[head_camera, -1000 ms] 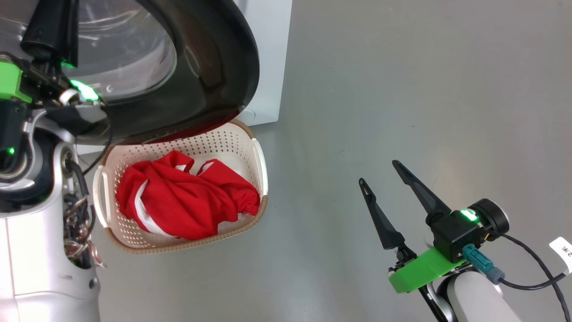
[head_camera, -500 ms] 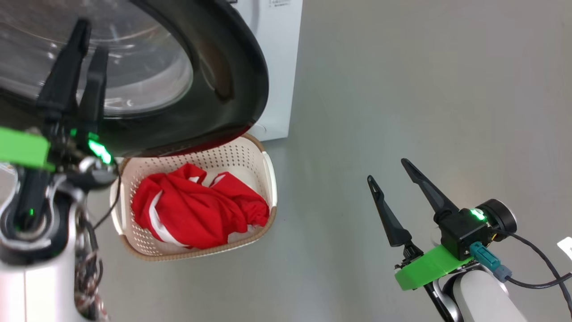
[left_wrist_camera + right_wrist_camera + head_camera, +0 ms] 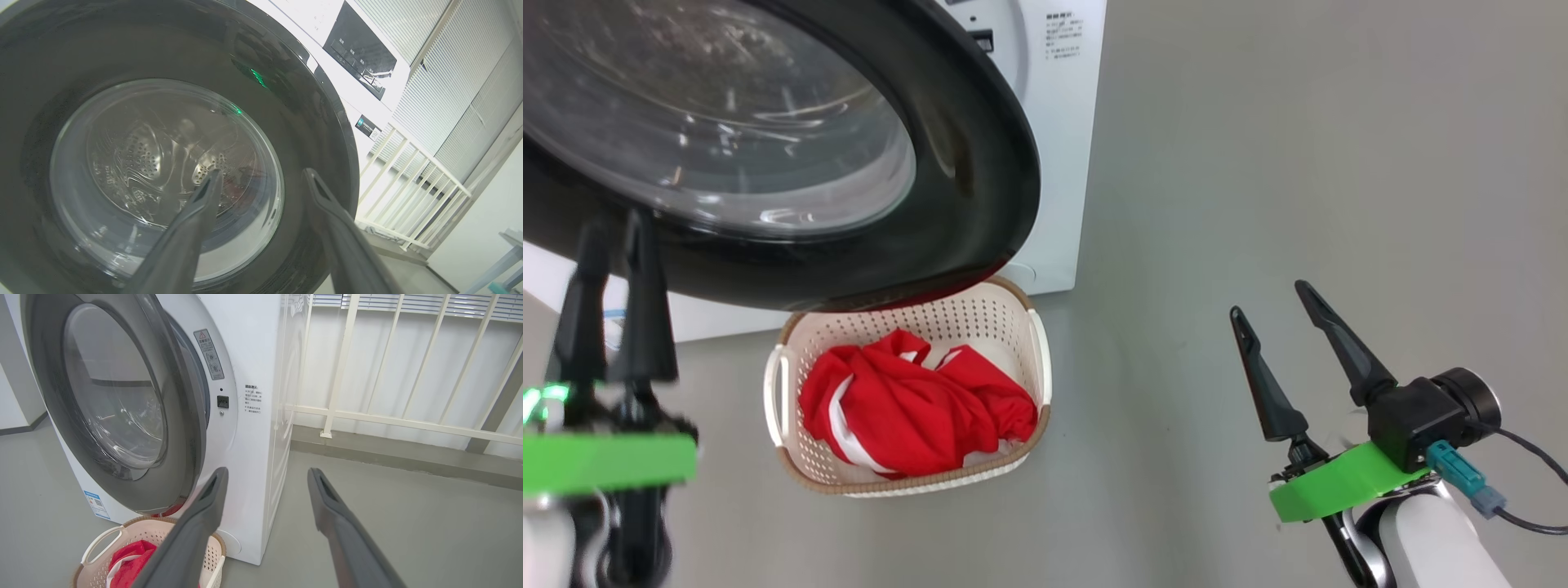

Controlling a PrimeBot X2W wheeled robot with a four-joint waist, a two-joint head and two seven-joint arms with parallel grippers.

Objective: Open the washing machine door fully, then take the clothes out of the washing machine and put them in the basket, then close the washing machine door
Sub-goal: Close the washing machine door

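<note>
While the clothes (image 3: 907, 408) are lying in the basket (image 3: 915, 487) below the open door (image 3: 980, 188), you are pointing your left gripper (image 3: 614, 222), fingers wide apart and empty, straight at that door's glass; your right gripper (image 3: 1270, 299), spread, is hanging well to the right

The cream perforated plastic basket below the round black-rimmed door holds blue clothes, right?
No. The soft clothes in the cream perforated plastic basket are bright red with white parts, not blue; the head view shows it.
</note>
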